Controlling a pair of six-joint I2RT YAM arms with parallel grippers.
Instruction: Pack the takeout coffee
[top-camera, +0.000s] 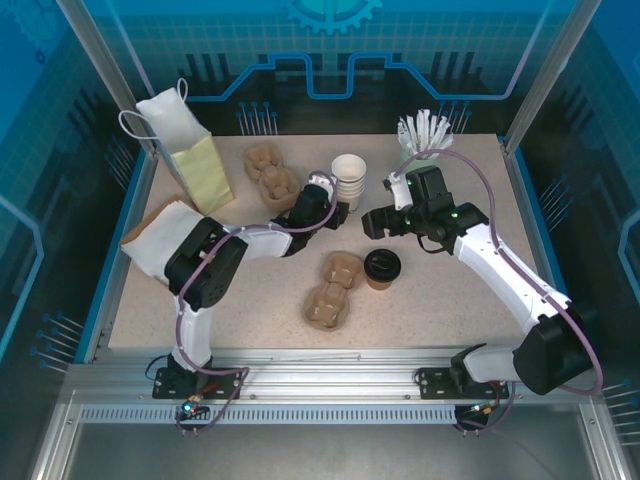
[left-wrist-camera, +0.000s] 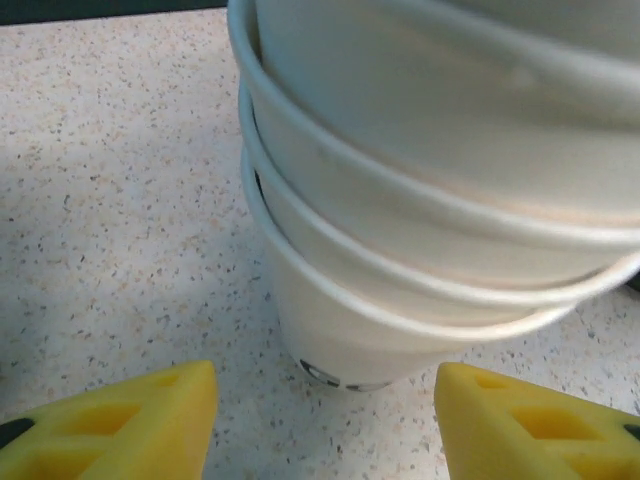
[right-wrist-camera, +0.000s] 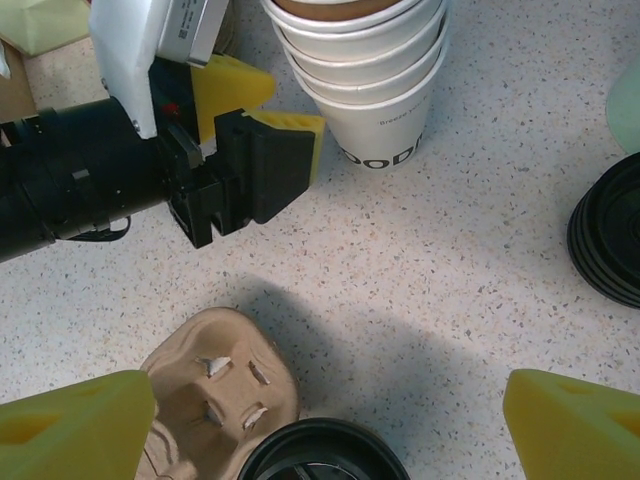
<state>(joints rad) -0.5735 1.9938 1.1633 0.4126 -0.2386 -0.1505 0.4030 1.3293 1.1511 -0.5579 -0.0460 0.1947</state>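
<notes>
The takeout coffee (top-camera: 382, 268), a brown paper cup with a black lid, stands upright mid-table beside a brown pulp cup carrier (top-camera: 333, 288). My right gripper (top-camera: 373, 224) hovers open just behind the coffee. In its wrist view the coffee's lid (right-wrist-camera: 320, 458) lies at the bottom edge between the wide yellow fingertips (right-wrist-camera: 70, 432), with the carrier (right-wrist-camera: 215, 395) to its left. My left gripper (top-camera: 337, 208) is open and empty just short of the stack of white cups (top-camera: 348, 180). The stack's base (left-wrist-camera: 350, 340) stands just ahead of the left gripper's yellow fingertips (left-wrist-camera: 120, 420).
A stack of brown carriers (top-camera: 273, 172) sits behind the left arm. A standing paper bag (top-camera: 185, 140) and a flat bag (top-camera: 155, 238) are at the left. A holder of white stirrers (top-camera: 425, 132) stands at the back right. Stacked black lids (right-wrist-camera: 610, 240) lie right of the cups.
</notes>
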